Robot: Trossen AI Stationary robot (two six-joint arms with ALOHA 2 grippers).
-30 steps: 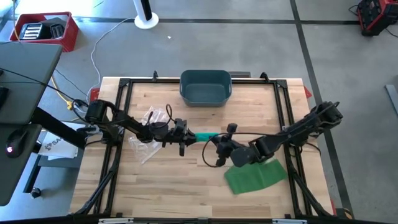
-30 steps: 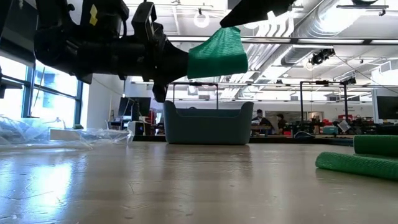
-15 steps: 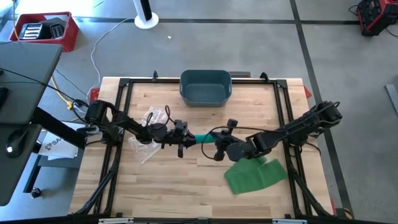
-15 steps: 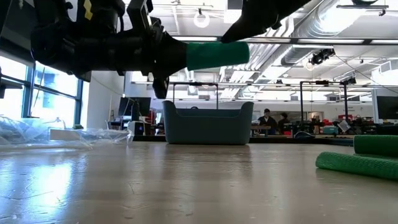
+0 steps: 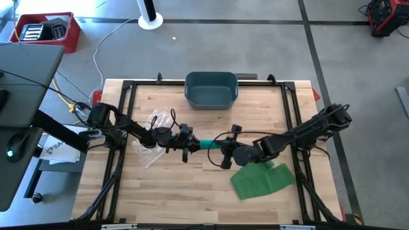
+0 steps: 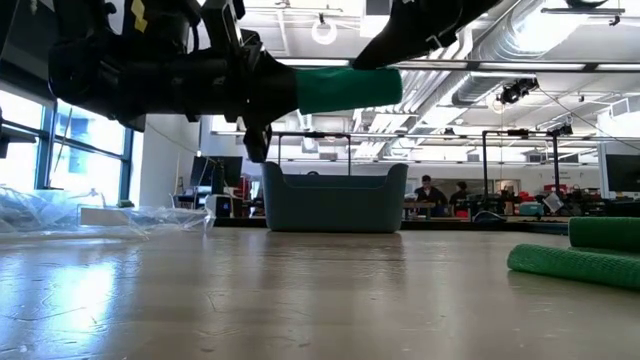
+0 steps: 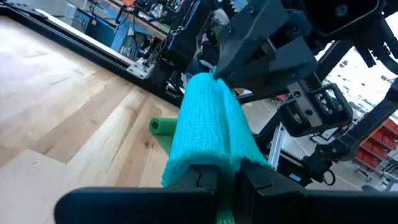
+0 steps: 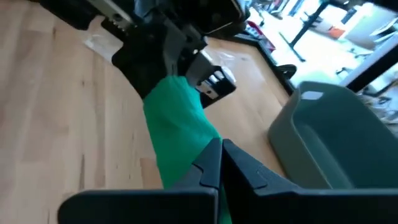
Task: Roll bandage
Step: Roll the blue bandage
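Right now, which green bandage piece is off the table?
The teal-green rolled bandage, pinched between the left gripper and right gripper in mid-air. The lighter green flat mesh sheet lies on the wooden table.

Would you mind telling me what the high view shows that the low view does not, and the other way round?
Only the high view shows the red crate on the floor and the white fan base. Only the low view shows people at benches in the room behind. Both show the stretch of green bandage held in the air between the shut left gripper and the shut right gripper, the blue-grey plastic bin and the crumpled clear plastic wrapper.
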